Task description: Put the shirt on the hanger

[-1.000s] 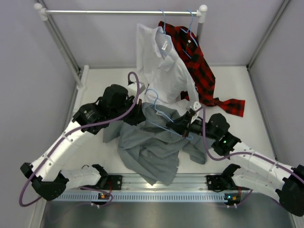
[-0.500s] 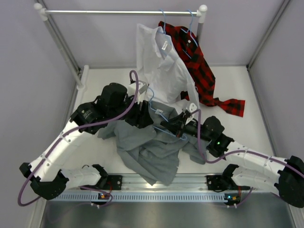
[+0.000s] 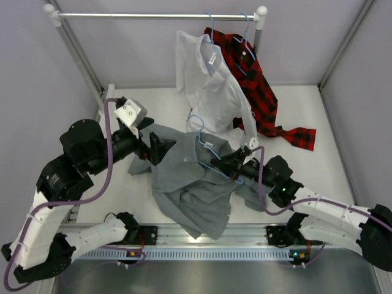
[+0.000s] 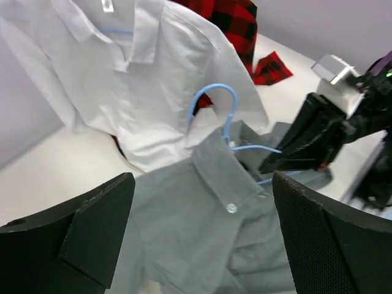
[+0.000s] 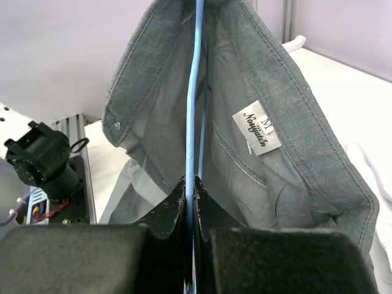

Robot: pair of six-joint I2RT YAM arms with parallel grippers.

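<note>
Along the near edge of the table (image 3: pixel 300 104), a slotted metal rail (image 3: pixel 208 252) carries the two arm bases. Just beyond it, the grey shirt (image 3: pixel 190 190) lies heaped in the middle of the table, its lower part crumpled toward the rail and its collar end raised on the far side. The right gripper (image 3: pixel 223 164) reaches in from the right. Its fingers (image 5: pixel 174 205) are pressed together on the thin wire of the light-blue hanger (image 5: pixel 195 92), which runs up inside the shirt's neck opening. The right wrist view shows the collar wrapped around that wire, with a white size label (image 5: pixel 260 133) sewn inside the neck to the right of it.

Left of the collar, the left gripper (image 3: pixel 160 148) hangs well above the shirt with its jaws spread wide and nothing between them. In its own wrist view the two black fingers (image 4: pixel 79 245) frame the grey collar, a small pale button (image 4: pixel 231 208) and the hanger's hook rising out of the neck.

Farther back, a white collared shirt (image 3: pixel 208 92) hangs from the rack rod (image 3: pixel 153 16), its hem reaching down to just behind the hook. To its right hangs a red-and-black plaid shirt (image 3: pixel 257 86), one sleeve trailing onto the table at the far right.
</note>
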